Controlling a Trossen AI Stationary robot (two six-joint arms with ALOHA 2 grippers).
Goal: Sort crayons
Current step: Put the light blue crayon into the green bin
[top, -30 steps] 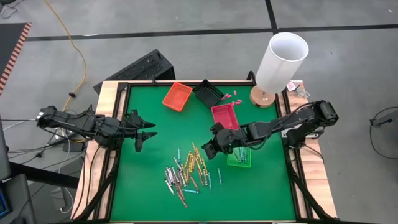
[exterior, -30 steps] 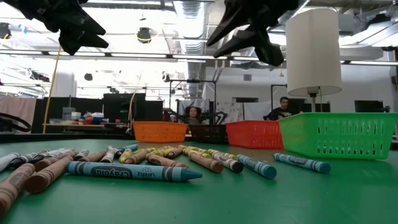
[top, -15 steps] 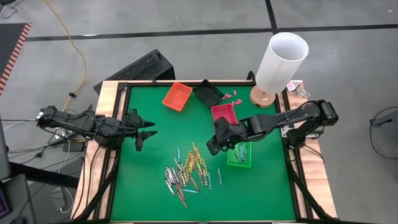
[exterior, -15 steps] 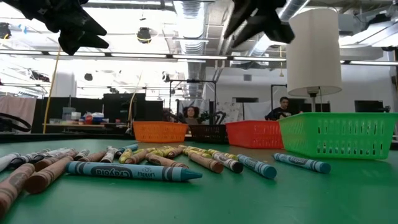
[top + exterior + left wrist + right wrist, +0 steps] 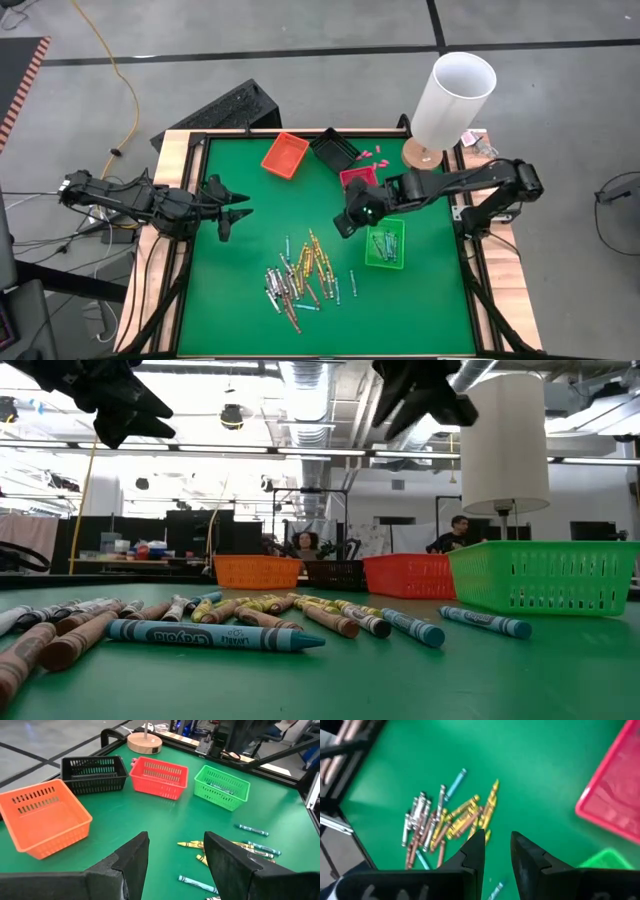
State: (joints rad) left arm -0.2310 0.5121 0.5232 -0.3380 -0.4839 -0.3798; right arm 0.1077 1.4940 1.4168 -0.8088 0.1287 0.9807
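Note:
Several crayons point(image 5: 300, 275) in light blue, yellow-orange, grey and brown-red lie in a loose heap on the green table top, near its front middle; they also show in the low view point(image 5: 215, 632) and the right wrist view point(image 5: 445, 820). A few crayons lie inside the green tray point(image 5: 385, 243). My right gripper point(image 5: 345, 222) hangs above the mat left of the green tray, narrowly open and empty point(image 5: 497, 847). My left gripper point(image 5: 238, 211) waits open and empty above the table's left side point(image 5: 175, 850).
An orange tray point(image 5: 285, 154), a black tray point(image 5: 333, 150) and a red tray point(image 5: 352, 178) stand along the far side, the red one partly under my right arm. A white lamp point(image 5: 452, 95) stands at the far right corner. Tiny pink bits point(image 5: 368, 153) lie beside the black tray.
My right gripper has risen and gone a little toward the table's far edge, away from the green tray's left rim; the arm now lies over the red tray. The crayons have stayed where they were.

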